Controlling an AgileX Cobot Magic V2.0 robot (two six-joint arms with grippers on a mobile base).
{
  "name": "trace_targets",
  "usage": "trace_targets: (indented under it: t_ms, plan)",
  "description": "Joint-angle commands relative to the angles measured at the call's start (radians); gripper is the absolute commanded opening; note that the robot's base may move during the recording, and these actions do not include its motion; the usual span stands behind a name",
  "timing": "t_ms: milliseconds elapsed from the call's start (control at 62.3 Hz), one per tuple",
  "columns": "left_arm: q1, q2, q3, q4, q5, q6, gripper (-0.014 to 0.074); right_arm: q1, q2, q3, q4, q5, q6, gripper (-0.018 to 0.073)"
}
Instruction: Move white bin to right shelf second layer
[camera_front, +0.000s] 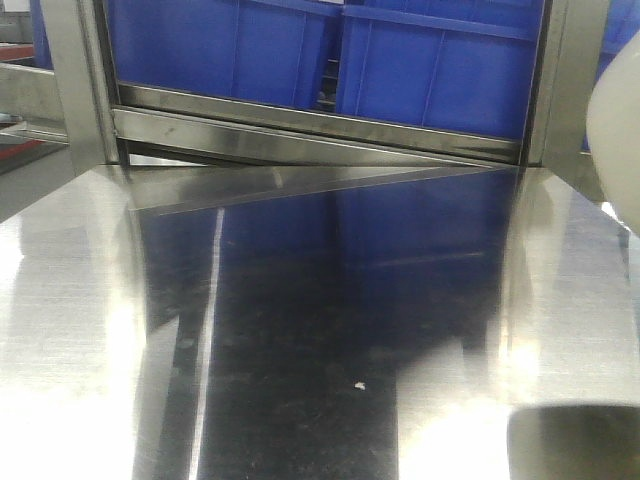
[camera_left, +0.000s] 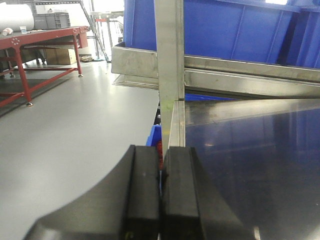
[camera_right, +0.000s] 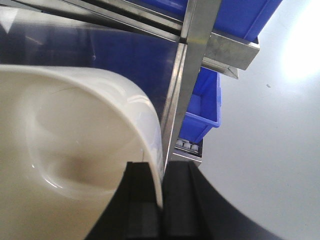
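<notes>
The white bin (camera_right: 75, 140) is sitting at the right edge of the steel shelf (camera_front: 300, 330), its mouth facing the right wrist camera and its glossy inside catching the light. In the front view only a curved slice of its wall is showing, over the shelf's far right corner area. Whether its base is resting on the steel or hanging just above it cannot be told.

The right gripper (camera_right: 161, 192) is clamping the bin's rim, one black finger (camera_right: 142, 200) inside the wall and the other outside. Just beside the grip, an upright post (camera_right: 195, 60) is rising along the shelf's right edge, with a small blue crate (camera_right: 202, 110) lying lower down beyond it.

Large blue crates (camera_front: 420, 70) are filling the rack behind, beyond the shelf's back edge.

The left gripper (camera_left: 161, 195) is hovering at the shelf's left edge, pads pressed together on nothing, facing the left post (camera_left: 170, 55). Grey floor (camera_left: 65, 130) and a red table (camera_left: 30, 40) are lying further left.
</notes>
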Motion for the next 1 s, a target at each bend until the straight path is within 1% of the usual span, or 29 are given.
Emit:
trace_targets:
  t_ms: [0,96,321,530,980]
  plan:
    - [-0.004,-0.013,0.037,-0.006,-0.084,-0.003,0.0085,-0.006,-0.001,-0.03,0.003,-0.095,-0.003,0.0027]
    - [-0.004,-0.013,0.037,-0.006,-0.084,-0.003,0.0085,-0.006,-0.001,-0.03,0.032,-0.095,0.006,0.0027]
    - [-0.004,-0.013,0.037,-0.006,-0.084,-0.003,0.0085,-0.006,-0.001,-0.03,0.041,-0.077,0.144,0.0027]
    - [-0.004,-0.013,0.037,-0.006,-0.084,-0.003,0.0085,-0.006,-0.001,-0.03,0.039,0.044,0.144,0.0027]
    - [-0.004,-0.013,0.037,-0.006,-0.084,-0.003,0.0085,-0.006,-0.001,-0.03,0.039,0.044,0.144,0.0027]
